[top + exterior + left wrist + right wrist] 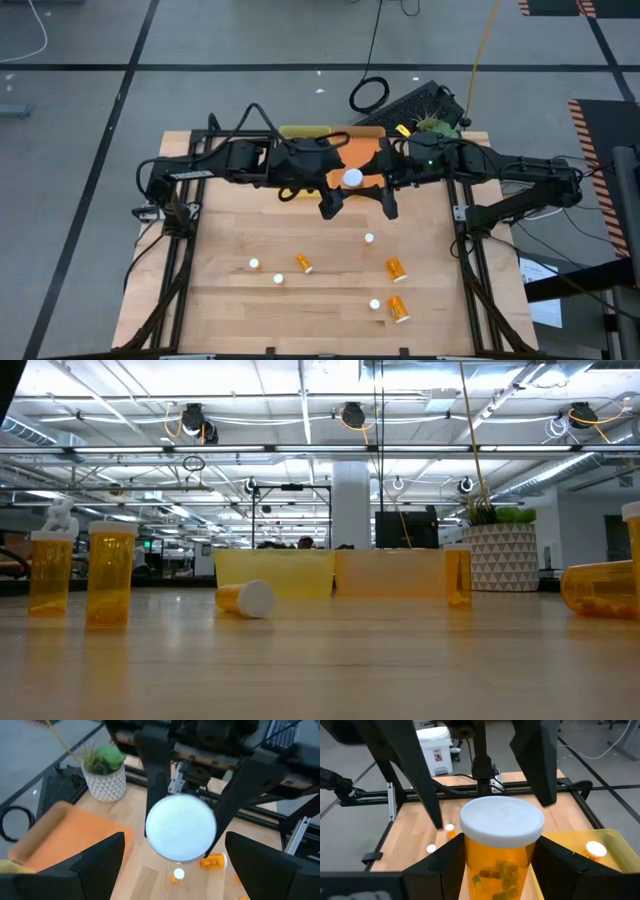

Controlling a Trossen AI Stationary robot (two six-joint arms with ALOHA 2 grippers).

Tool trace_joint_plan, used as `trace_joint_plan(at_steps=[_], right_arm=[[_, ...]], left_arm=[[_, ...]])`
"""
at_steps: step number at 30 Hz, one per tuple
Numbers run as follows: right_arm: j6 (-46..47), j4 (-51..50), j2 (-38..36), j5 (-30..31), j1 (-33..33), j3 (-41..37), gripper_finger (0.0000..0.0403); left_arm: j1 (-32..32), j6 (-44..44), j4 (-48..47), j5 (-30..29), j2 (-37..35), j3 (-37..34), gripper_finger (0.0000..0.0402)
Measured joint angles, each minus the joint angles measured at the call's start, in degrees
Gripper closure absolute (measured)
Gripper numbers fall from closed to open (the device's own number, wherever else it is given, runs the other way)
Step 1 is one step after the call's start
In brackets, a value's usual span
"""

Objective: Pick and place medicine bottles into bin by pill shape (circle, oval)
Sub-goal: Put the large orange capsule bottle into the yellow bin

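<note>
1. Orange loose medicine bottles (396, 268) are scattered over the front half of the wooden counter (230, 230). Three lie on their sides and four stand upright with white caps showing. All are well apart from both arms.
2. In the low view, two upright bottles stand at the left, a toppled one (245, 598) lies near the middle, and another lies at the right edge. Nothing blocks the way between them and the trays behind.
3. Farther back, the right end effector (497, 870) is clamped on a held bottle (501, 822), with its two fingers pressed against the orange sides. The bottle is upright with its white cap on top, and pills show inside, though I cannot tell their shape.
4. The left end effector (180, 862) faces it from the other side, fingers spread wide and gripping nothing. It is close to the held bottle but not touching it.
5. Both arms crowd this spot and hide much of the trays in the high view.
6. Behind them, the yellow tray (275, 573) and the orange tray (395, 573) sit side by side at the counter's rear. One bottle (596, 849) already sits in the yellow tray.
7. A white patterned plant pot (503, 555) stands at the rear corner beside the orange tray.
</note>
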Motion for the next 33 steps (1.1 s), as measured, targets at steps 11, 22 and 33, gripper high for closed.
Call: trace_joint_plan(at_steps=[11,22,33], right_arm=[[-0.5,0.1,0.7,-0.1,0.0,0.0,0.0206],[-0.4,0.1,0.8,-0.1,0.0,0.0,0.0206],[-1.1,0.4,0.8,-0.1,0.0,0.0,0.0206]], left_arm=[[0.9,0.2,1.8,3.5,0.1,0.0,0.0055],[2.2,0.0,0.8,6.3,0.1,0.0,0.0061],[2.2,0.0,-0.9,5.9,0.4,0.0,0.0141]])
